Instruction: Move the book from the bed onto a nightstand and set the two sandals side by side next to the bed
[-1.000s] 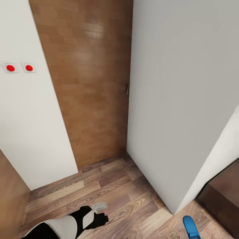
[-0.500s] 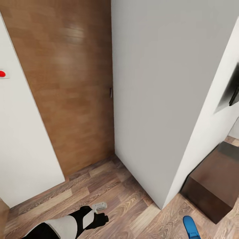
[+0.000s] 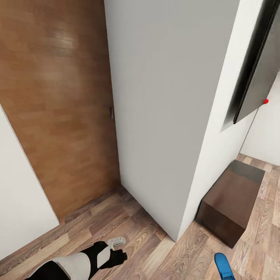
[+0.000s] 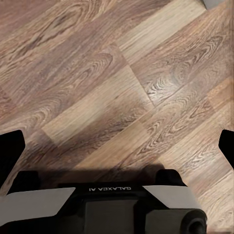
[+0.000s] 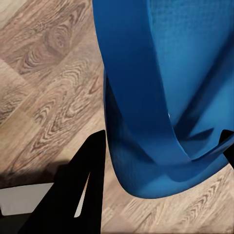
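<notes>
One bright blue sandal [image 5: 161, 97] hangs above the wood-plank floor, and my right gripper [image 5: 161, 151] is shut on its strap, with a black finger on either side. Its rounded tip [image 3: 224, 266] pokes into the head view at the bottom right. My left gripper [image 3: 115, 252] hangs low over the floor at the bottom left. In the left wrist view the left gripper [image 4: 117, 146] is open, its fingertips [image 4: 9, 151] far apart with bare planks between them. The book and the bed are out of view.
A white wall corner [image 3: 167, 116] juts toward me in the middle. A brown wooden door [image 3: 58, 116] stands behind it on the left. A low dark brown wooden box [image 3: 231, 206] sits on the floor to the right, below a dark framed panel [image 3: 256, 70].
The camera has turned right, so the whole picture slid left. The red switches left the view, and the dark box and framed panel came in. Both arms keep their pose.
</notes>
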Robot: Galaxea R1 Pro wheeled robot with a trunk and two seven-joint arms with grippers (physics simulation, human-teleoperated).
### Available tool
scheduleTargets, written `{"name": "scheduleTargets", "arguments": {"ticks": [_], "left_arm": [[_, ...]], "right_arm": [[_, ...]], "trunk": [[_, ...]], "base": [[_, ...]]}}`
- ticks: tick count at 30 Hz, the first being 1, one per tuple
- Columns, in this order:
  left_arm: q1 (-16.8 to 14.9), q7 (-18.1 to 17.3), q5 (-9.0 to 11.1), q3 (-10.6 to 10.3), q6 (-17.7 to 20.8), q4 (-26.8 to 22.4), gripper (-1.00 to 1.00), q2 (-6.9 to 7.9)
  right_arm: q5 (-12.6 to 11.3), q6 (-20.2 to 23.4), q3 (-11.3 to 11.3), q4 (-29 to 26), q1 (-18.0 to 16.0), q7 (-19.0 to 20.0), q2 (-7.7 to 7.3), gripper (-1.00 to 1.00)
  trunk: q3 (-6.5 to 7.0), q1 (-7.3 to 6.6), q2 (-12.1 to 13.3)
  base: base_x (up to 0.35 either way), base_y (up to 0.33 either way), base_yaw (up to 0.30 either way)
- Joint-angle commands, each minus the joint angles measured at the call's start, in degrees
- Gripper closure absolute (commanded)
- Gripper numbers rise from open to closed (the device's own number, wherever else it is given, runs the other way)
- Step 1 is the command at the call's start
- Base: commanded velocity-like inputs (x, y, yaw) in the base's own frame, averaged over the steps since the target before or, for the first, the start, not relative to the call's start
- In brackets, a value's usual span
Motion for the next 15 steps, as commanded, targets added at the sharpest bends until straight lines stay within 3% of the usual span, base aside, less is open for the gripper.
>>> {"name": "scheduleTargets", "arguments": {"ticks": [1, 15], "left_arm": [[-0.1, 0.0, 0.6, -0.4, 0.1, 0.1, -1.0, -0.03], [-0.1, 0.0, 0.6, -0.4, 0.1, 0.1, -1.0, -0.04]], "right_arm": [[-0.7, -0.1, 0.4, 0.1, 0.0, 0.4, 0.0, 1.0], [-0.7, 0.0, 0.4, 0.1, 0.0, 0.4, -0.04, 1.0]], "trunk": [[0.19, -0.22, 0.4], [3.64, -3.3, 6.0]], "base": [[0.0, 0.0, -0.286], [0.0, 0.0, -0.287]]}}
